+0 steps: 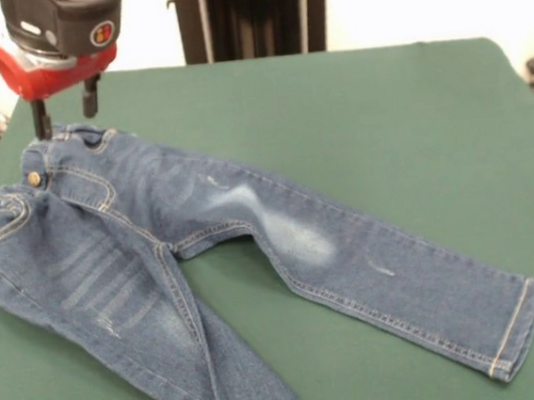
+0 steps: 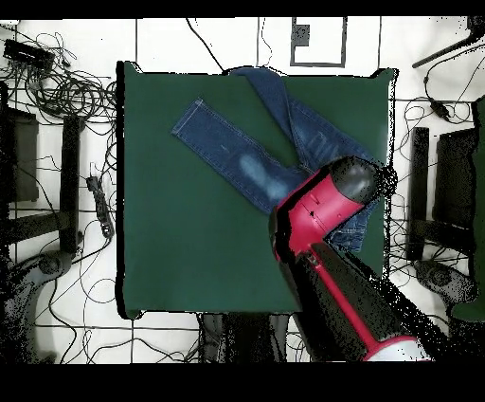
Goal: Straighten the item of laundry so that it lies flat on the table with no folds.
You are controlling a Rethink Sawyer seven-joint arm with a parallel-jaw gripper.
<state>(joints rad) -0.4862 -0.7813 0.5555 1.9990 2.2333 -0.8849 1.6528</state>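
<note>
Above the waistband of the jeans (image 1: 159, 258) I hold the end effector (image 1: 65, 111), its two fingers apart and gripping nothing, the tips well above the denim. The jeans lie spread on the tabletop (image 1: 383, 123), one leg running off its near edge. Risk, in my judgement: a pull toward that edge drags the garment overboard; a shallow pinch slips and bunches the waistband.

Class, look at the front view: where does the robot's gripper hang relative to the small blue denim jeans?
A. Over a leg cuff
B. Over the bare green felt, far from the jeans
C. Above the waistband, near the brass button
C: the gripper hangs well above the jeans' waistband, close to the brass button.
</note>
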